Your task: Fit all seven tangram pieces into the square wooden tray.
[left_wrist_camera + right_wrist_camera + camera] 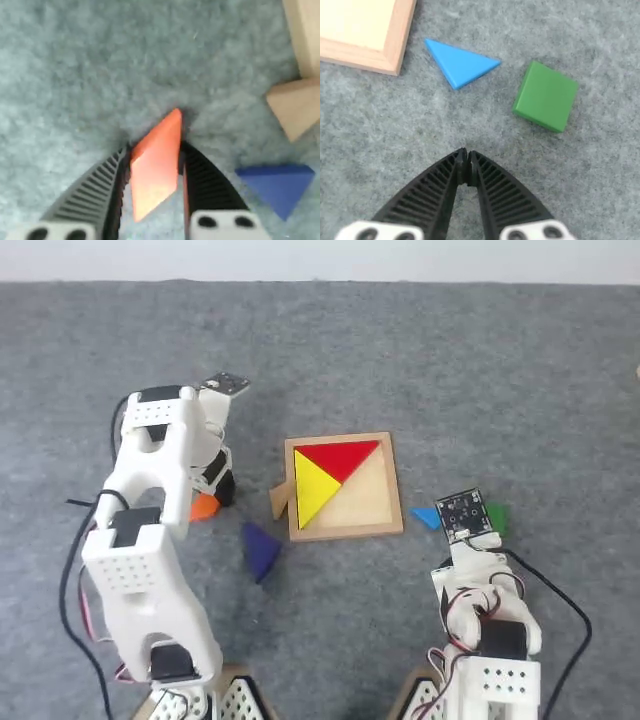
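Currently L hand [155, 149] clamps orange piece [154, 175], prob on carpet [75, 75]

Red triangle [340, 457], yellow triangle [314, 490] in tray [346, 531]

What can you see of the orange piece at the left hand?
The orange piece is a flat, smooth slab with slanted ends and looks like painted wood. It lies flat, clamped between the left hand's black ribbed fingers, with its far corner pointing forward over the grey carpet. Whether it touches the carpet is unclear. It is outside the wooden tray.
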Controlling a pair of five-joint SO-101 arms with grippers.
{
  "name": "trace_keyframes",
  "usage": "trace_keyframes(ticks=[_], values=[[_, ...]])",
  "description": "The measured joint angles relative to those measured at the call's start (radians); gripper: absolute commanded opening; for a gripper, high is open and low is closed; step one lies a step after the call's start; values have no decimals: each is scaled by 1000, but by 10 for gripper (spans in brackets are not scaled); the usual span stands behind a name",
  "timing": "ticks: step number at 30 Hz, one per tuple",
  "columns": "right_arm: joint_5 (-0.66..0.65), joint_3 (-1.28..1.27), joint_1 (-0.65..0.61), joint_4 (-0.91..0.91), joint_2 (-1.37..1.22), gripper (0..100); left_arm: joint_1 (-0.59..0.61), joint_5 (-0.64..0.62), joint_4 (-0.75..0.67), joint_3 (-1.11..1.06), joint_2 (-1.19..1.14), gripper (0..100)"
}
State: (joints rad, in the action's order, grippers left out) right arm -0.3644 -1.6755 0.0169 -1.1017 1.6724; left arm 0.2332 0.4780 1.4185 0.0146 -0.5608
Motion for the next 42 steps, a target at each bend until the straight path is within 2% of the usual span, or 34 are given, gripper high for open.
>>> trace_keyframes(ticks=[5, 11, 16, 20, 23, 26, 32, 39, 42], values=[[0, 0, 0, 0, 0, 8, 0, 8, 0, -3, 9, 70], [0, 0, 0, 0, 0, 8, -2, 2, -6, -17, 126, 70], [0, 0, 0, 0, 0, 8, -48, -3, 57, -18, 195, 77], [0, 0, 0, 0, 0, 8, -71, -40, 72, -18, 209, 178], [0, 0, 0, 0, 0, 8, -28, -43, 72, -18, 209, 231], [0, 0, 0, 0, 0, 8, 38, -18, 72, -21, 209, 240], [0, 0, 0, 0, 0, 8, 109, 60, -34, -146, 209, 240], [0, 0, 0, 0, 0, 8, 94, 74, -172, -224, 209, 238], [0, 0, 0, 0, 0, 8, 83, 74, -187, -224, 201, 178]])
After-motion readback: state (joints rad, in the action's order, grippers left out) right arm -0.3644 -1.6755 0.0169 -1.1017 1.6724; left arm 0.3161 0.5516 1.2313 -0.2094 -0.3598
